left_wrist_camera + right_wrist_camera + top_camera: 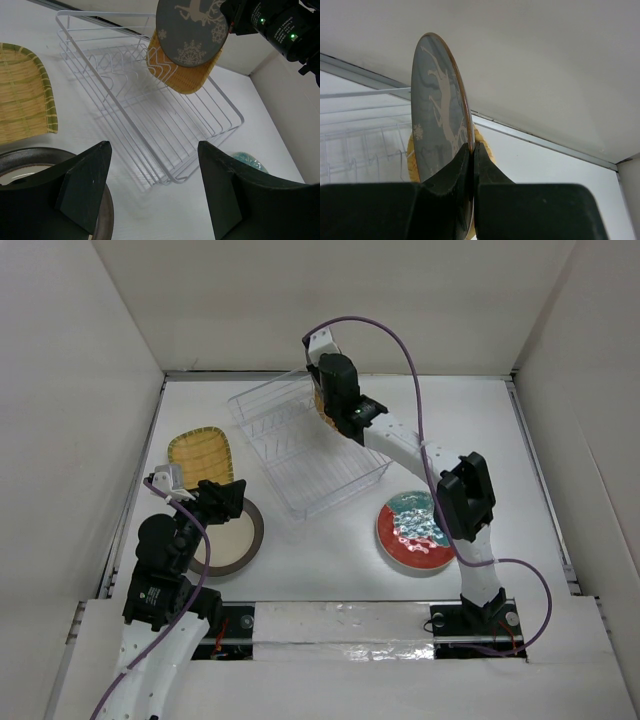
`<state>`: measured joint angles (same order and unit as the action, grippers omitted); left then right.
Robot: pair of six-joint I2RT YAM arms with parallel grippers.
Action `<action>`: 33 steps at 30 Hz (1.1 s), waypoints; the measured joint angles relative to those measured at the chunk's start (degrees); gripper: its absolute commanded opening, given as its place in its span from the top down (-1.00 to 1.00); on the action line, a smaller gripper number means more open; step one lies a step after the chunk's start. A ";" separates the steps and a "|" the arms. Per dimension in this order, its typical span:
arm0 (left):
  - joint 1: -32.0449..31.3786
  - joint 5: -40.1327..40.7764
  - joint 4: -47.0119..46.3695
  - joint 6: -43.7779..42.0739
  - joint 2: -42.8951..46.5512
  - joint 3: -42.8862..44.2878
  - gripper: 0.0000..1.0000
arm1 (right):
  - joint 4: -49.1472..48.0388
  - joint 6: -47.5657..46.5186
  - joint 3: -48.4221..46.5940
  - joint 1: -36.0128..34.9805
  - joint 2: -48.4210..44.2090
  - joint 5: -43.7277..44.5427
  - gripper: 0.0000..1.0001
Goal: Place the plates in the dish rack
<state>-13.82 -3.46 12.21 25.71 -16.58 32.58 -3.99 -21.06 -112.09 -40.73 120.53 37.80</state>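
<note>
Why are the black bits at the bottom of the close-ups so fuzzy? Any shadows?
Left wrist view: left fingers too near the lens, blurred; rack throws soft striped shadows. Right wrist view: right fingers blurred, grey plate sharper. Top view: even light, rack fades into white table.

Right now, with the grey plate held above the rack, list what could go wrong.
1. The right arm's jaws pinch the grey plate only at its rim, so it could swivel or slip on the way down.
2. The orange plate stands in the dish rack close behind it. The grey one may knock it or miss its own prongs.
3. A sideways push from the plate might shift the wire rack.
</note>
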 measured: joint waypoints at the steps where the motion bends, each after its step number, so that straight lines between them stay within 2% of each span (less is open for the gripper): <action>1: 0.00 0.00 0.00 0.00 0.00 0.00 -0.33 | -0.76 0.02 0.46 -0.02 0.00 0.11 1.00; 12: 0.00 0.00 0.00 0.00 0.00 0.00 -0.33 | -3.34 5.40 10.60 -1.03 0.00 -1.20 0.99; 13: 0.00 0.02 0.00 0.00 0.02 0.00 -0.33 | -3.61 6.16 10.71 -1.01 0.00 -1.81 0.78; 15: 0.00 0.00 0.00 0.00 0.11 0.00 -0.33 | -3.48 7.58 10.73 -0.96 0.00 -2.43 0.54; 18: 0.00 0.02 0.00 0.00 0.35 0.00 -0.33 | -4.17 10.38 10.86 -0.85 -0.59 -3.10 -0.26; 21: 0.00 0.00 0.00 0.00 0.39 0.00 -0.33 | -4.00 13.51 12.79 -0.24 -3.76 -4.79 -0.58; 24: 0.00 0.00 0.00 0.00 0.48 0.00 -0.33 | -3.76 17.75 17.59 0.72 -10.32 -6.88 -0.59; 25: 0.00 0.00 0.00 0.00 0.59 0.00 -0.33 | -3.58 19.45 20.24 1.14 -13.79 -7.43 -0.44; 27: 0.00 -0.02 -0.02 0.00 0.85 0.00 -0.33 | -4.46 24.04 27.12 2.58 -21.86 -9.03 0.06; 28: 0.00 -0.11 0.00 0.02 1.05 0.00 -0.33 | -5.07 26.53 31.52 3.56 -26.64 -9.53 0.81; 29: 0.00 -0.20 0.00 0.02 1.29 0.00 -0.33 | -5.33 29.51 35.98 4.85 -31.63 -9.73 1.00; 33: 0.00 -0.79 -0.20 0.02 2.56 -0.09 -0.33 | -5.60 43.28 56.72 13.33 -51.10 -9.66 1.00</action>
<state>-13.82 -4.25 12.01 25.74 -14.02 32.49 -9.58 22.22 -55.37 -27.40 69.43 28.14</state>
